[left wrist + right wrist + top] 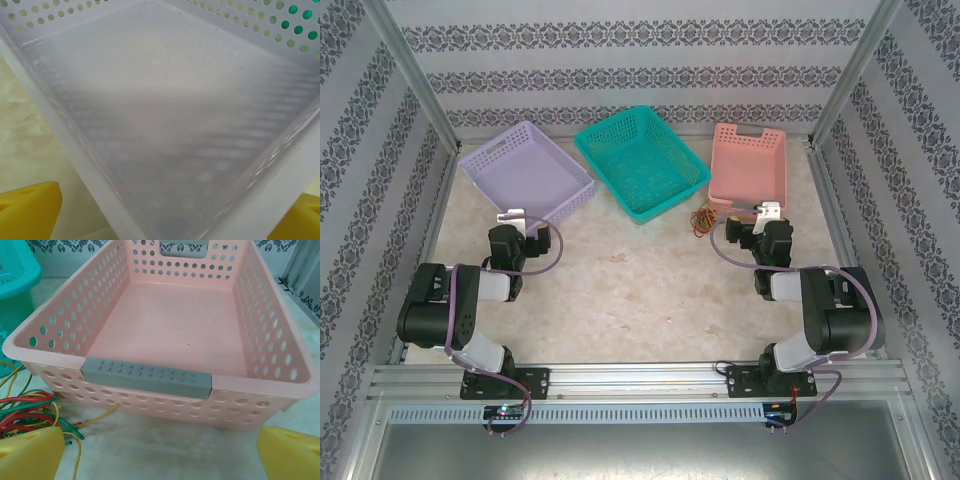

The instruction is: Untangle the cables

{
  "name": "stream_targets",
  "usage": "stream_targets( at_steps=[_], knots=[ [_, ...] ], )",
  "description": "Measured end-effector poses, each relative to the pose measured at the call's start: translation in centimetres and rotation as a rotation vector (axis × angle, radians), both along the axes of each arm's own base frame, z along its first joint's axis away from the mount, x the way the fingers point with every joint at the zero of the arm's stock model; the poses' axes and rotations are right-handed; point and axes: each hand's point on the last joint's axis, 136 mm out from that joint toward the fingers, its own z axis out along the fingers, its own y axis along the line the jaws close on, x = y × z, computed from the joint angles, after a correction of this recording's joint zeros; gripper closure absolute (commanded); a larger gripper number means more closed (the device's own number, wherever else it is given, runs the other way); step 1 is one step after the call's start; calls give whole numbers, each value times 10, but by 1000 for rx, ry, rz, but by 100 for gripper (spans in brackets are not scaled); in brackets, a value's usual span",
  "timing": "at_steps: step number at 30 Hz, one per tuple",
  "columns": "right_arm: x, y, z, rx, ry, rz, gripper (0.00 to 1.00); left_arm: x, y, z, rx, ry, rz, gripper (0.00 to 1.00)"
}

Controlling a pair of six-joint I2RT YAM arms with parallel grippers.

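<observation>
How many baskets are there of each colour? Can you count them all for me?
purple basket: 1
teal basket: 1
pink basket: 1
total: 3 baskets

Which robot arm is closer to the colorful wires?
The right one. The right tool sits just beside the wires, in front of the pink basket. The left tool is far off on the other side, at the purple basket.
</observation>
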Motion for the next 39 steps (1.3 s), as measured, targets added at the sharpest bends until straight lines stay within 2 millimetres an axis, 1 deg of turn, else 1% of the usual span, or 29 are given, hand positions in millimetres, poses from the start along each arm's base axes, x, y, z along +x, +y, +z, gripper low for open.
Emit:
stream_targets(
  at_steps=[22, 25, 26, 27, 28, 29, 30, 31, 32, 33, 34, 35, 36, 37, 38, 39],
  knots=[
    [-1, 0, 2, 0, -8, 2, 2, 0, 0, 0, 0, 0, 0, 0],
    [-17, 5, 14, -9, -42, 8, 2, 0, 0, 0, 0, -1, 1, 1],
    [-23, 8, 26, -22, -64, 6, 2, 0, 1, 3, 4, -6, 8, 0],
    [-28, 14, 43, -32, -98, 6, 2, -3, 4, 8, 15, -6, 29, 0],
    [-33, 21, 64, -37, -141, 8, 2, -7, 6, 17, 24, -12, 53, 0],
    [-38, 29, 91, -16, -188, 7, 2, -12, 8, 32, 25, -31, 81, 0],
    [-43, 34, 122, 52, -228, -3, 2, -18, 10, 57, 17, -85, 113, 0],
    [-49, 36, 149, 124, -249, -19, 2, -21, 13, 82, 9, -145, 140, 0],
    [-57, 30, 183, 227, -278, -65, 2, -26, 18, 116, -24, -219, 189, 1],
    [-67, 21, 216, 353, -334, -119, 2, -30, 25, 143, -81, -259, 254, 1],
    [-76, 13, 233, 434, -371, -144, 2, -32, 30, 163, -128, -275, 303, 1],
    [-84, 5, 246, 517, -394, -170, 2, -34, 35, 187, -211, -271, 365, 1],
    [-88, -1, 244, 575, -373, -202, 4, -35, 37, 209, -294, -263, 414, 1],
    [-87, -5, 234, 615, -322, -238, 13, -36, 37, 225, -357, -257, 440, 0],
    [-84, -2, 215, 649, -230, -270, 19, -38, 34, 239, -435, -254, 451, 0],
    [-80, 5, 194, 674, -130, -287, 23, -40, 29, 244, -497, -237, 450, 0]
  ],
)
